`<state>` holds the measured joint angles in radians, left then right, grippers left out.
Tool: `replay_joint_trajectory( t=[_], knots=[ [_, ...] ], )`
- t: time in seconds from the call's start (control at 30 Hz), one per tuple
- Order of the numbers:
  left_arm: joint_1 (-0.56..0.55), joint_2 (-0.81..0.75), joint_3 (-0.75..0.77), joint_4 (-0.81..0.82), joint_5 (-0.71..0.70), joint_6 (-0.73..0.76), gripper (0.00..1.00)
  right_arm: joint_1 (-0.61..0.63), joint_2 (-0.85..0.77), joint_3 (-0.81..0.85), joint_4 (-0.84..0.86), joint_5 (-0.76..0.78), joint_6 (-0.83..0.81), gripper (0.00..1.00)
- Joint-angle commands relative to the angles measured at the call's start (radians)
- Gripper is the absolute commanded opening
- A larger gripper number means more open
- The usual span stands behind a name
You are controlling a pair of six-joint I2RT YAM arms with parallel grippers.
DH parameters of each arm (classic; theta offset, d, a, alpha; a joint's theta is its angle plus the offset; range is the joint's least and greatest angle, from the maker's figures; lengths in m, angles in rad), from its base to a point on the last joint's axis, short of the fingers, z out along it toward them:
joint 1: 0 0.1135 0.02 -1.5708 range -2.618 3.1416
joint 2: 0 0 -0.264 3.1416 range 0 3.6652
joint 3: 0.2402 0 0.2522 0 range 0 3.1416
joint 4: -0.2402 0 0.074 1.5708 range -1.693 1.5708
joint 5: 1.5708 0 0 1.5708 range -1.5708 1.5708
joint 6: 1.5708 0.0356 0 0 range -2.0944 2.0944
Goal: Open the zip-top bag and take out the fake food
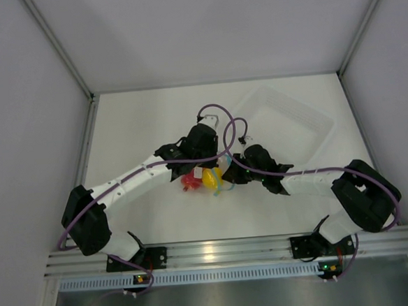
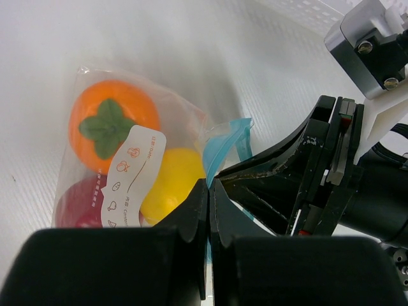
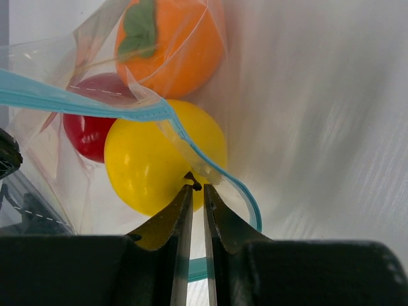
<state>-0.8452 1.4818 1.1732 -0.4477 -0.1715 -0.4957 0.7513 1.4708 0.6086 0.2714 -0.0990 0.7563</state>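
Observation:
The zip-top bag (image 1: 207, 180) lies on the white table between both arms. It holds the fake food: an orange fruit with a green top (image 2: 111, 124), a yellow one (image 2: 175, 175) and a red one (image 2: 80, 204). My left gripper (image 2: 210, 186) is shut on the bag's light blue zip strip (image 2: 223, 143). My right gripper (image 3: 197, 188) is nearly shut, its tips in the bag's open mouth, right in front of the yellow fruit (image 3: 153, 159). In the right wrist view the blue strip (image 3: 76, 102) runs away from the other lip, so the mouth gapes. The orange (image 3: 172, 44) and red (image 3: 89, 121) fruits sit behind.
A larger rigid white basket (image 1: 306, 114) stands at the back right, close behind the right gripper (image 1: 228, 176). The left gripper (image 1: 206, 168) and its purple cable crowd the same spot. White walls close in the table on three sides.

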Motion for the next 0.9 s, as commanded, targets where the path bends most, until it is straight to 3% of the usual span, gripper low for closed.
replay_joint_trajectory(
  t=[0.0, 0.33, 0.5, 0.67, 0.87],
  knots=[
    [0.000, 0.003, 0.019, 0.049, 0.015, -0.006, 0.00, -0.010, 0.008, -0.003, 0.086, -0.002, 0.002, 0.14],
    [0.000, 0.002, 0.019, 0.050, 0.029, -0.001, 0.00, -0.015, 0.002, 0.008, 0.107, -0.002, -0.006, 0.14],
    [0.000, -0.002, 0.019, 0.050, 0.027, -0.001, 0.00, -0.017, 0.014, 0.010, 0.110, -0.008, -0.009, 0.10],
    [0.000, -0.002, 0.017, 0.050, 0.024, -0.001, 0.00, -0.017, 0.013, 0.010, 0.114, -0.013, -0.014, 0.00],
    [0.000, 0.005, 0.017, 0.052, 0.015, -0.004, 0.00, -0.017, -0.038, 0.022, 0.069, -0.004, -0.032, 0.00]
  ],
)
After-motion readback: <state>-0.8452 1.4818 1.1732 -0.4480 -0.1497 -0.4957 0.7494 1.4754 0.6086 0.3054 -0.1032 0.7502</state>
